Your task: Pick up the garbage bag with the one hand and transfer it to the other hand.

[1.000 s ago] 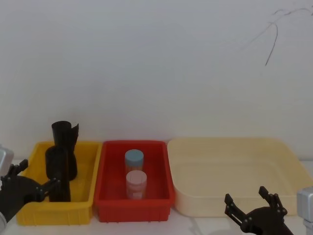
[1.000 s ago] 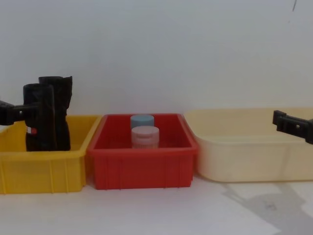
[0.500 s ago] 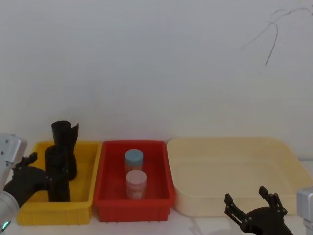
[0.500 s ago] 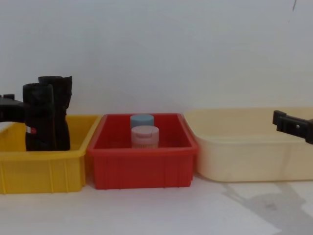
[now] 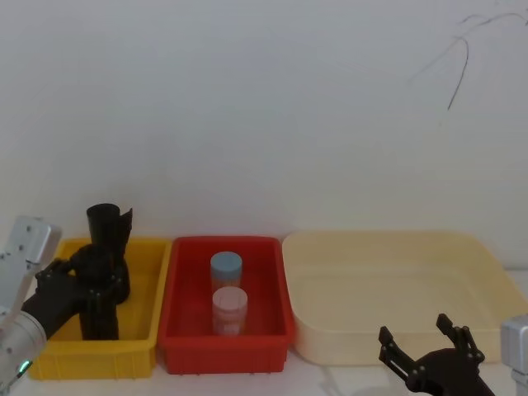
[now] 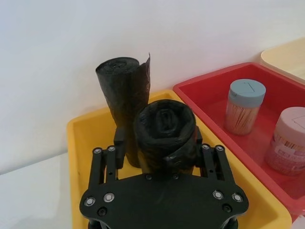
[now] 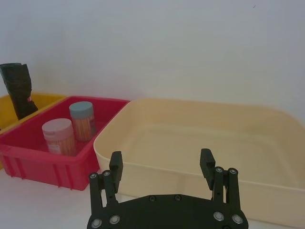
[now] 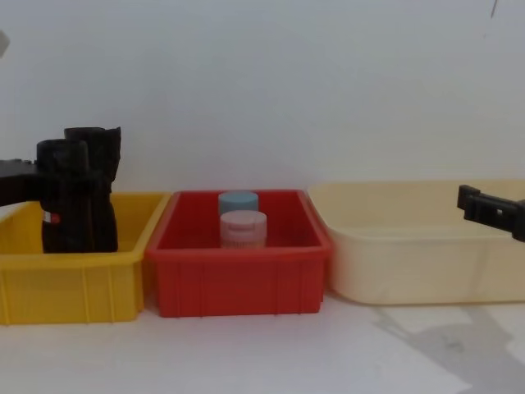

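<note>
Left gripper (image 6: 158, 142) is on the garbage bag (image 8: 70, 228), arm coming in from the left edge. Fingers (image 6: 119, 141) are narrowed to the roll's width, one on each side of it and against it just below the top. The roll stands upright with its base down in the yellow bin (image 8: 74, 283), near that bin's front wall. Small red-and-white mark (image 8: 51, 217) sits at mid-height, on the side facing the left edge in the chest view. Second black roll (image 6: 124, 86), with a loose flap at the top, stands just behind it in the same bin, the two touching or nearly so; can't tell which. Red bin (image 8: 238, 283) sits just beside the yellow one on the right and holds two jars: blue-lidded jar (image 6: 245, 106) at the back, pink-lidded jar (image 6: 289, 139) in front of it, both upright. Cream tub (image 8: 410, 271) is next to the red bin, further right. Right gripper (image 7: 161, 157) hangs low over the white table (image 8: 246, 353) in front of the cream tub's near wall, jaws spread wide, holding nothing, well apart from the roll.
</note>
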